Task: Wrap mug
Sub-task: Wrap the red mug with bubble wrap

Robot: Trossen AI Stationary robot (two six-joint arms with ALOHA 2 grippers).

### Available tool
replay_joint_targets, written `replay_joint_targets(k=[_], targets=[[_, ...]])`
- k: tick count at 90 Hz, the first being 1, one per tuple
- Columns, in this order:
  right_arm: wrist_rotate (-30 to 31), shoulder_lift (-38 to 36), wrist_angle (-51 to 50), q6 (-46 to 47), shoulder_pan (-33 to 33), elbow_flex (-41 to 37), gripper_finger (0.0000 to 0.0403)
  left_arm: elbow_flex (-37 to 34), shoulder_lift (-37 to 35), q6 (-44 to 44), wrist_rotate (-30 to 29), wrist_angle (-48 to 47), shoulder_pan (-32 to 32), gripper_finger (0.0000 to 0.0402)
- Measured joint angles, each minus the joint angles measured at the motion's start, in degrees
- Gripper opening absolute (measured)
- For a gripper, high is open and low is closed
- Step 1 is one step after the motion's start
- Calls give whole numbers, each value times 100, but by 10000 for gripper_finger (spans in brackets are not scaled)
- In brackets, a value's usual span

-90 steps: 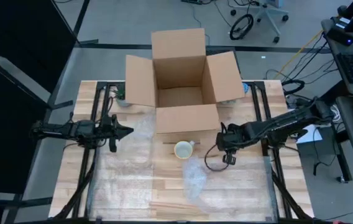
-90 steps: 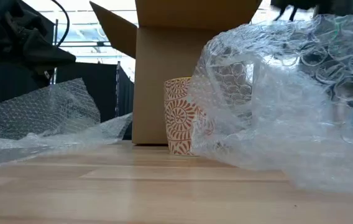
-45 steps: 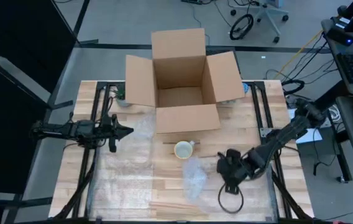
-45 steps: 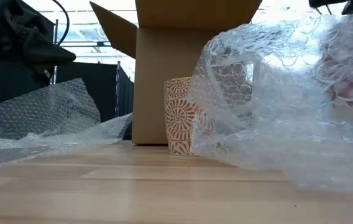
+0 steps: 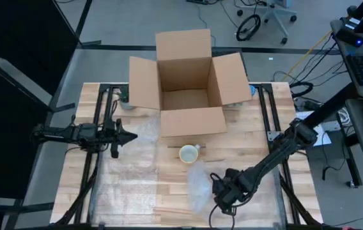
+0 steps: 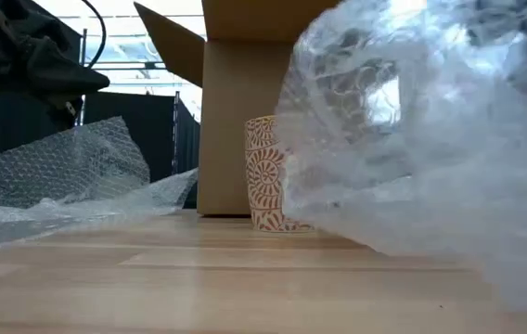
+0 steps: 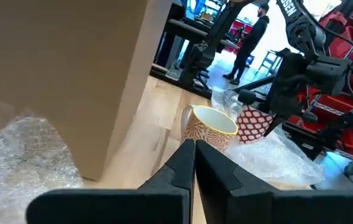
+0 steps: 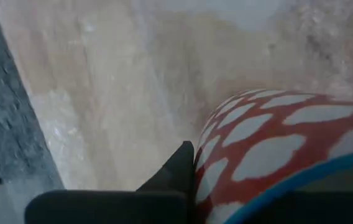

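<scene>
Wooden bench [image 5: 137, 185] w/ mug [image 5: 188, 153] upright: right gripper [image 5: 222, 190] low just right of mug, jaws pinching red-white cup [image 8: 276, 155]; left gripper [image 5: 128, 135] left of mug, jaws pressed together.

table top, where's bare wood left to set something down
Bare wood lies right of the mug, between the box and the right hand. The table's left half is under bubble wrap, more bunched below the mug.
</scene>
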Motion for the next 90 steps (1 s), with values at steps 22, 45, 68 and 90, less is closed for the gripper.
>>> replay_joint_targets(k=[22,45,68,90], targets=[[8,-113,-20,473,-8,136,112,0,0,102,38,3,-2,0],[263,-468,-76,673,-39,398,175,0,0,103,40,4,-2,0],[267,-761,-86,880,-37,400,181,0,-2,93,150,8,-2,0],[473,-989,174,754,-150,400,176,0,-2,60,296,103,-2,0]])
